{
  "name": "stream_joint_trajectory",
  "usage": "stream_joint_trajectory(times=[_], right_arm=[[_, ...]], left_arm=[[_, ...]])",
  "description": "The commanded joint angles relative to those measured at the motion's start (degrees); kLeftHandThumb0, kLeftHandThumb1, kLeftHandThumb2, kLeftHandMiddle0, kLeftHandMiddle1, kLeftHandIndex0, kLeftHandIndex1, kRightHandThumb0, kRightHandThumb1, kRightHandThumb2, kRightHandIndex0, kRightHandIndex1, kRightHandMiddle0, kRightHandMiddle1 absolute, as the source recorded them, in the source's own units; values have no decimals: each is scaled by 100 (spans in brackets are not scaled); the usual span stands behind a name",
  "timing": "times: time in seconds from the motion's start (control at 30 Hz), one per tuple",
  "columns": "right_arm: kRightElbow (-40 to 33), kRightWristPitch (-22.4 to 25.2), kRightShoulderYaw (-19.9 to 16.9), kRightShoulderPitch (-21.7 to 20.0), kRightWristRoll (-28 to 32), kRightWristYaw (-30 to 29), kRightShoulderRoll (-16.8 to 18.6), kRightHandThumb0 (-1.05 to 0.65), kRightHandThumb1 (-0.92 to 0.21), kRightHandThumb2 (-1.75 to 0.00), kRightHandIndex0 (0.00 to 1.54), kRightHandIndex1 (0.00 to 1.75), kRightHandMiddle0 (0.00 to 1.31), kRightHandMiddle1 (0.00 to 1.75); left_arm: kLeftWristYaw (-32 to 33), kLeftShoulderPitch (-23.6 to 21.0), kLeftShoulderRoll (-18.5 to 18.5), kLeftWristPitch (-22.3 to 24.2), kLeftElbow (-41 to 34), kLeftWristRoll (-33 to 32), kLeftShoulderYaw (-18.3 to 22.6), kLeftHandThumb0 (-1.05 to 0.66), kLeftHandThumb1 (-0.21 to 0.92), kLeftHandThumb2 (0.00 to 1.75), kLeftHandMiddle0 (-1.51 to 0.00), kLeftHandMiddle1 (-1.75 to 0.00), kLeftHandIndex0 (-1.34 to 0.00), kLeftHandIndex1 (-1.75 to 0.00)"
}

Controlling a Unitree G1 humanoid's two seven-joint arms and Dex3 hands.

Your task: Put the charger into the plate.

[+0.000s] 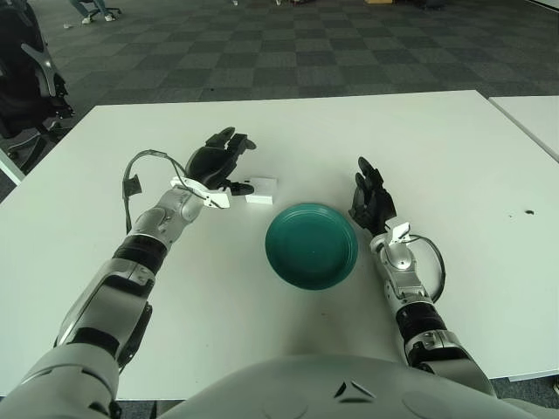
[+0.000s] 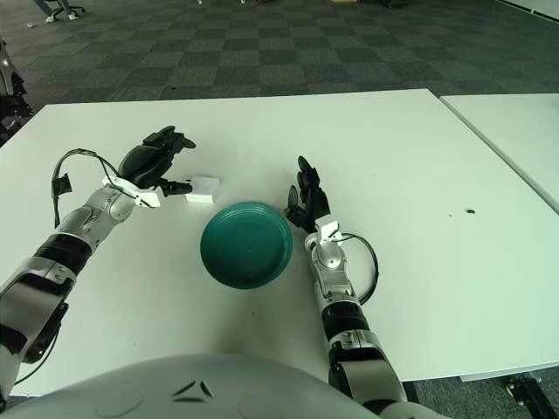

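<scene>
A small white charger lies on the white table, just beyond the upper left rim of a dark green plate. My left hand hovers right beside the charger on its left, fingers spread, thumb pointing at it, holding nothing. In the right eye view the left thumb tip overlaps the charger's left edge. My right hand shows to the right of the plate, fingers extended upward and empty.
A second white table stands at the right, separated by a narrow gap. A black office chair is off the table's left far corner. A small dark mark sits on the table at the right.
</scene>
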Motion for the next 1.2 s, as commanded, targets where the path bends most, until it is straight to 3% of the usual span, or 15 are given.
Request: stream_joint_trajectory(times=[0.0, 0.4, 0.87, 1.17], right_arm=[[1310, 619, 26, 859, -30, -38, 225, -96, -92, -92, 6, 1, 0, 19], [1457, 510, 20, 817, -8, -15, 256, -96, -92, -92, 5, 0, 0, 18], [1553, 575, 8, 801, -20, -106, 293, -96, -92, -91, 6, 0, 0, 17], [1621, 514, 21, 790, -23, -98, 304, -96, -92, -91, 8, 1, 0, 22]], left_arm=[[-317, -592, 147, -167, 710, 146, -308, -105, 92, 37, -18, 0, -5, -125], [-766, -1056, 85, -710, 1419, -97, -503, -105, 92, 37, -20, -1, -7, -130], [-1591, -1462, -50, -1110, 1847, -295, -563, -105, 92, 37, -16, 0, -8, -118], [-1959, -1677, -179, -1106, 2071, -292, -670, -105, 92, 39, -15, 0, -5, -110]])
